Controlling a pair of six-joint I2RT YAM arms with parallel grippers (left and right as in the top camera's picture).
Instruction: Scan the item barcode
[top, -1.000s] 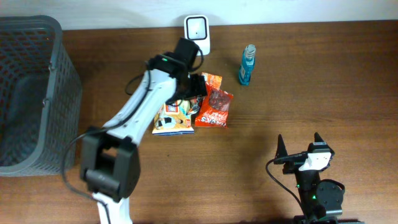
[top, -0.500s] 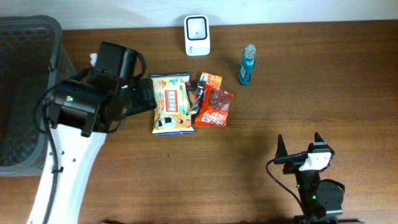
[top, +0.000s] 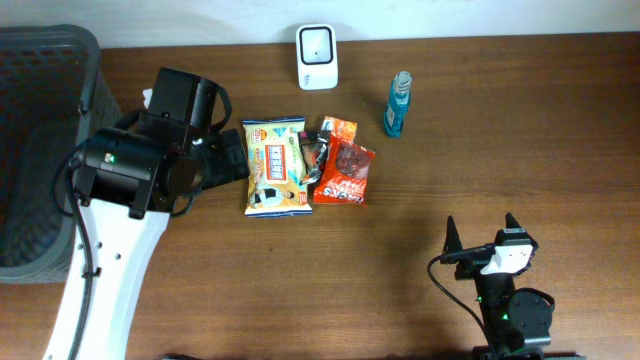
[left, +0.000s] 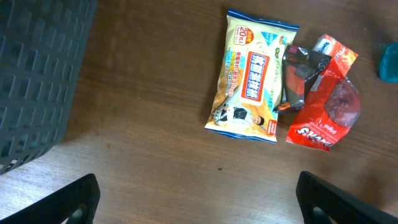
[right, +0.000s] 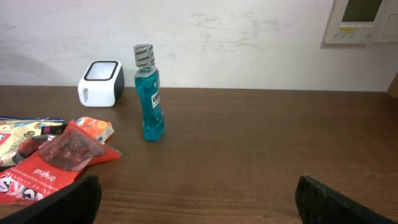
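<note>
Since neither holds anything, we list: left gripper (left: 199, 202), jaws wide, near snack pack (left: 252, 74), perhaps pre-pick; right gripper (top: 481, 228) wide, parked; scanner (top: 317, 43) behind pack.

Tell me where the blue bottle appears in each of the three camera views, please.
Overhead: the blue bottle is in the upper part, right of centre, to the right of the white scanner.
Left wrist: only a blue sliver at the right edge, likely the bottle.
Right wrist: it stands upright, left of centre.
Shared landmark: the red snack packet, seen in all three views beside the bottle.
</note>
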